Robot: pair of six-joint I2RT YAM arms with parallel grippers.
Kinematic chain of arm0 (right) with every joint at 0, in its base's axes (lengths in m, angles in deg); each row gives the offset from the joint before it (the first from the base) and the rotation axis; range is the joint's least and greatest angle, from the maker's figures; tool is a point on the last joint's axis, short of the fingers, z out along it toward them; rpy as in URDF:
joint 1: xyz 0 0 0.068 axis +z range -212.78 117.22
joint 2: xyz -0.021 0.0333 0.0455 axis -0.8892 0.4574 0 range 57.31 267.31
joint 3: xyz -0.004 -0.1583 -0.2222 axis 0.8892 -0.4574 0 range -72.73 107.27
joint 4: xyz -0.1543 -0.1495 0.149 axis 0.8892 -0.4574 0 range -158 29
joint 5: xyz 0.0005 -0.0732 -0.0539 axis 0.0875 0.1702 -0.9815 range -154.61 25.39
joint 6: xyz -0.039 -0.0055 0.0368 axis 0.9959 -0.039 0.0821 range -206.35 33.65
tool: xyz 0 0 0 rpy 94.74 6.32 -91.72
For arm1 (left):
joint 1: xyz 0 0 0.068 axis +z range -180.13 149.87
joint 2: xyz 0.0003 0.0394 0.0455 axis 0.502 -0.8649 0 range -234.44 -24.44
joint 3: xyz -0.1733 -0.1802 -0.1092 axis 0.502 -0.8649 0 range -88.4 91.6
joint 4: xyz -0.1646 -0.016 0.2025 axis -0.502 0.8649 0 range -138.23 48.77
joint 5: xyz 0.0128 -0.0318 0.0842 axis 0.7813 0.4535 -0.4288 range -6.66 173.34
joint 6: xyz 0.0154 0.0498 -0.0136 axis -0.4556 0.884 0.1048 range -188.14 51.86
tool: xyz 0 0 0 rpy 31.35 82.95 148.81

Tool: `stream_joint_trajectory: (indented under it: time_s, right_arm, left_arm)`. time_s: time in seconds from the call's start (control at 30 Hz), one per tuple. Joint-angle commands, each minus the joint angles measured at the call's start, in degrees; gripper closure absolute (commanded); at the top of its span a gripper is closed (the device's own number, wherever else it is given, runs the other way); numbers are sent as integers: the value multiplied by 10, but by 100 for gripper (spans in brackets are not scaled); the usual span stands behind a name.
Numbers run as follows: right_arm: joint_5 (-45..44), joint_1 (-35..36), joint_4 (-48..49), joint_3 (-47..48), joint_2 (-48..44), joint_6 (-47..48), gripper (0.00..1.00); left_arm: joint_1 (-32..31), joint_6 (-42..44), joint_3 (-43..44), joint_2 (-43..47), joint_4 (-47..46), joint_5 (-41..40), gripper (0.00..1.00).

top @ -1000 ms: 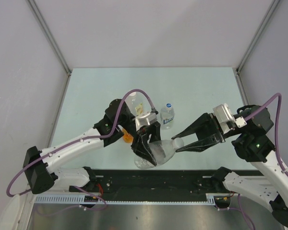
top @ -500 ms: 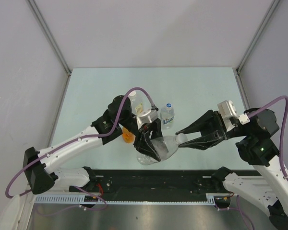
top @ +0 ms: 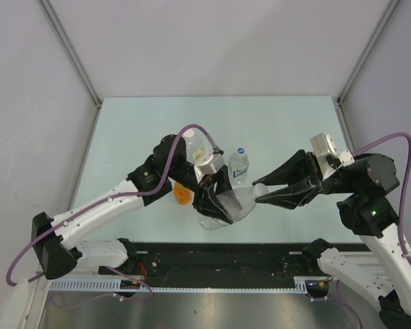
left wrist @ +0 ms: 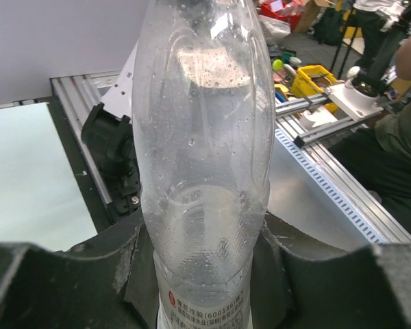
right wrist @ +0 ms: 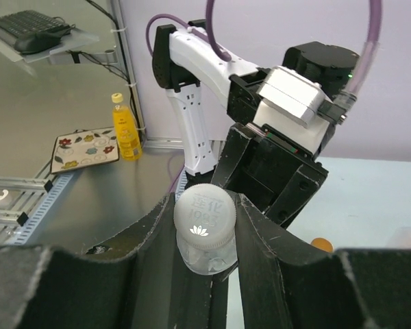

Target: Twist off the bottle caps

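Your right gripper [right wrist: 205, 236] pinches the white cap [right wrist: 204, 212], round, matte, stamped with a lotus mark; your left gripper [left wrist: 204, 274] clamps the clear, droplet-beaded bottle [left wrist: 204, 137], held tilted above the table [top: 294, 130].

A robotics lab: grey panel walls [top: 212, 48], aluminium rail [top: 212, 288], keyboard [right wrist: 29, 22], cluttered yellow bin [left wrist: 314, 77].

left end effector [left wrist: 204, 277]: black fingers [left wrist: 61, 281] pressed against both sides of clear plastic bottle [left wrist: 202, 151] | bottle: fills centre of frame, droplets on inner wall, printed label [left wrist: 202, 310] with red mark at bottom edge | behind: pale green bench [left wrist: 27, 171] at left, black arm base [left wrist: 113, 157] on its near edge, slotted aluminium rail [left wrist: 342, 197] at right
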Motion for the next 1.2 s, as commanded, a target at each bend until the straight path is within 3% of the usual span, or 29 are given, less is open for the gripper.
stream_joint_trajectory:
  time_s: [0.0, 0.17, 0.4, 0.93, 1.07, 1.13, 1.17]
  right_arm:
    - [-48, 1, 37, 26, -29, -22, 100]
    - [-154, 0, 33, 27, -33, -10, 100]
    - [-102, 1, 30, 31, -8, -25, 100]
    - [-369, 0, 10, 31, -67, 9, 100]
    - [-372, 0, -6, 31, -67, 12, 100]
    - [-289, 0, 1, 31, -51, 6, 100]
    - [-246, 0, 26, 32, -43, -12, 100]
  left_arm:
    - [20, 47, 18, 21, 60, -75, 100]
    - [20, 72, 16, 28, 94, -129, 100]
    - [21, 63, 7, 39, 76, -127, 100]
    - [20, 57, -10, 51, 61, -221, 100]
    - [20, 53, -10, 55, 57, -209, 100]
    - [20, 40, -9, 49, 45, -182, 100]
    - [20, 30, -8, 44, 42, -129, 100]
